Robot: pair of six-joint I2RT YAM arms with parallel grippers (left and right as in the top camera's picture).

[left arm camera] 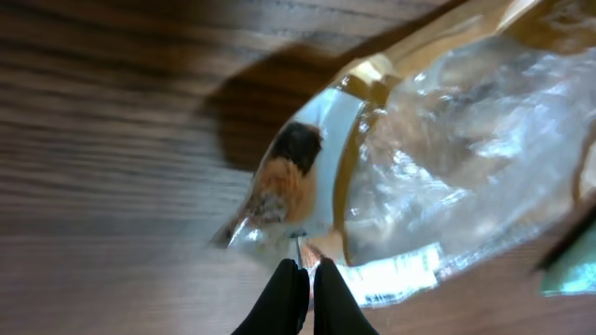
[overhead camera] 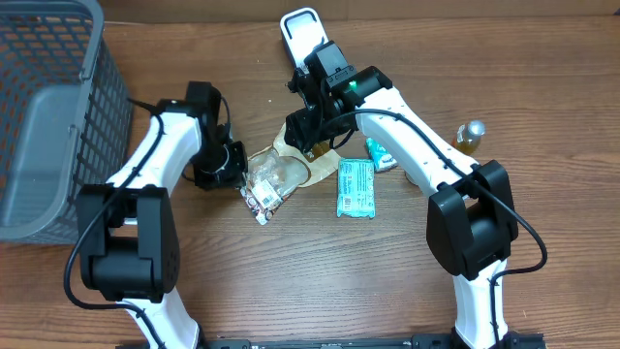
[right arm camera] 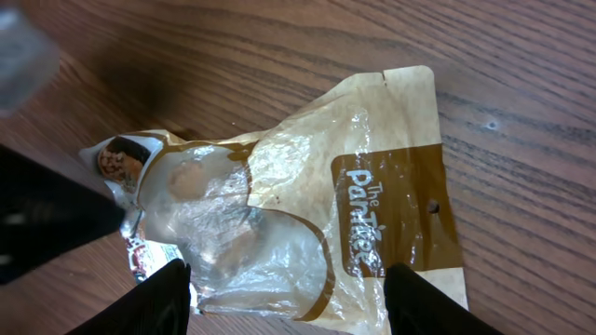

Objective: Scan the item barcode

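The left gripper (left arm camera: 303, 279) was clenched on the thin edge of the snack bag (left arm camera: 438, 158), which lay on the table (overhead camera: 291, 281) between the arms, just beside a teal packet (overhead camera: 355, 188). I think it should lift slowly, so the film does not slip out. The right gripper (right arm camera: 287, 284) hung released above the bag. The left wrist and overhead views showed the pinch; only the right wrist view showed the brand print (right arm camera: 368, 219).

snack bag (overhead camera: 276, 174) on wooden table (overhead camera: 291, 281)

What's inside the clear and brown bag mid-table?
Inside the bag, through clear film, a few pale lumps show, too blurry to identify. Anything behind its brown printed panel is covered.
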